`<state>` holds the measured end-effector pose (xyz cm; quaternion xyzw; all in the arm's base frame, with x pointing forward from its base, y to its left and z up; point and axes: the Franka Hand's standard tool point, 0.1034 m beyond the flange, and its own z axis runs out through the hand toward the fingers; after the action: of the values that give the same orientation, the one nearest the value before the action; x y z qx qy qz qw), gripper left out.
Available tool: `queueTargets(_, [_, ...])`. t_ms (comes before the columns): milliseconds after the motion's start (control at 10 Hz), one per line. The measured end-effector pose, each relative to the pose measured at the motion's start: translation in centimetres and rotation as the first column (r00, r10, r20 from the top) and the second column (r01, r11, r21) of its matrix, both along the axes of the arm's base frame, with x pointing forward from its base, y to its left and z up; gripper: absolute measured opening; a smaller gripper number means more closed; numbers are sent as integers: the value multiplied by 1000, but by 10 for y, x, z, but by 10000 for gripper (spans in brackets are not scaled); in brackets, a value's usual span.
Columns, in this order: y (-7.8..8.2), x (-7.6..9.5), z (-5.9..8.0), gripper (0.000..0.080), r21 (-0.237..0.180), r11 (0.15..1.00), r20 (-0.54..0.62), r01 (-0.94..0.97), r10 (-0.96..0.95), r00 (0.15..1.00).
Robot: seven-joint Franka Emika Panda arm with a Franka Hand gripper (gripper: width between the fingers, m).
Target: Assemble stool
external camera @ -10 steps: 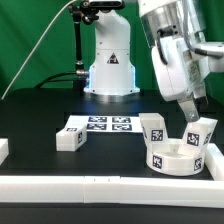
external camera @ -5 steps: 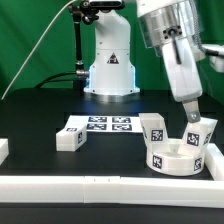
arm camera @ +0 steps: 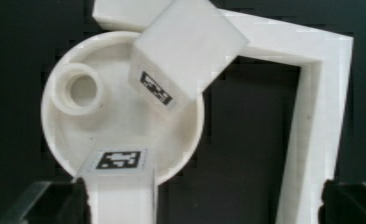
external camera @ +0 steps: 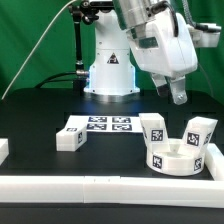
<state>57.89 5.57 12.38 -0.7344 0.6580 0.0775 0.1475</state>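
The round white seat lies on the black table at the exterior view's right. Two tagged legs stand on it, one on its left side and one on its right side, both leaning outward. The third leg lies on the table at the left. My gripper hangs open and empty above the seat, clear of both legs. In the wrist view the seat with a socket hole and two legs show beyond my open gripper.
The marker board lies in the middle before the robot base. White border rails run along the front and right, the right one also in the wrist view. A white block sits at the far left.
My gripper has risen from beside the right-hand leg and moved up and to the exterior view's left, with the arm swinging over. The legs and seat stay put.
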Motion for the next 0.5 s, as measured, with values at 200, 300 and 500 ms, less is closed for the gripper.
queueTargets(200, [-1, -1, -3, 649, -52, 978, 40, -202, 204, 978])
queueTargets(300, [0, -2, -8, 649, -120, 901, 47, -417, 425, 904])
queueTargets(500, [-2, 0, -8, 649, -117, 753, 36, -648, 655, 755])
